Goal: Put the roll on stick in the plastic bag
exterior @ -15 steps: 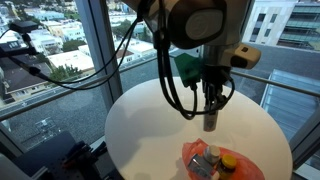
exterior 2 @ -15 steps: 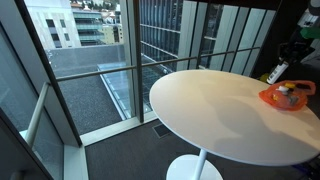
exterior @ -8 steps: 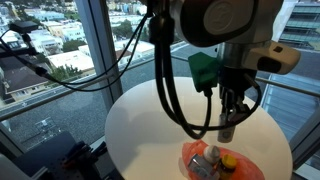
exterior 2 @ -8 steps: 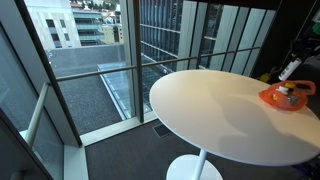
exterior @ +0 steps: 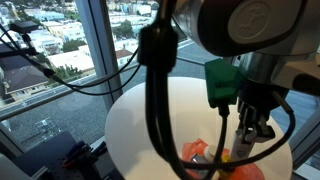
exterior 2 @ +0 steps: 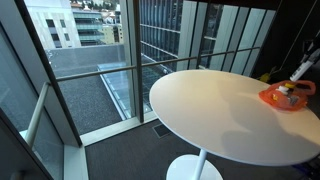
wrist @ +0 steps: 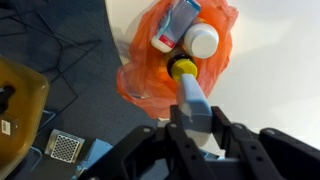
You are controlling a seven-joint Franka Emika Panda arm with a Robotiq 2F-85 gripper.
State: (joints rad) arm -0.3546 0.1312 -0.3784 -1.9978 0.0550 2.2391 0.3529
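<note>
The gripper (wrist: 196, 128) hangs straight above the plastic bag (wrist: 140, 80), wrist pointing down at it. Its two dark fingers (wrist: 235, 140) are closed against the sides of the roll on stick (wrist: 193, 105), whose free end points at the bag's mouth. In an exterior view the arm (exterior: 235, 30) comes down from high over the bag (exterior: 196, 150), the gripper (exterior: 245, 130) just above it, black cables (exterior: 155, 90) looping from the wrist.
</note>
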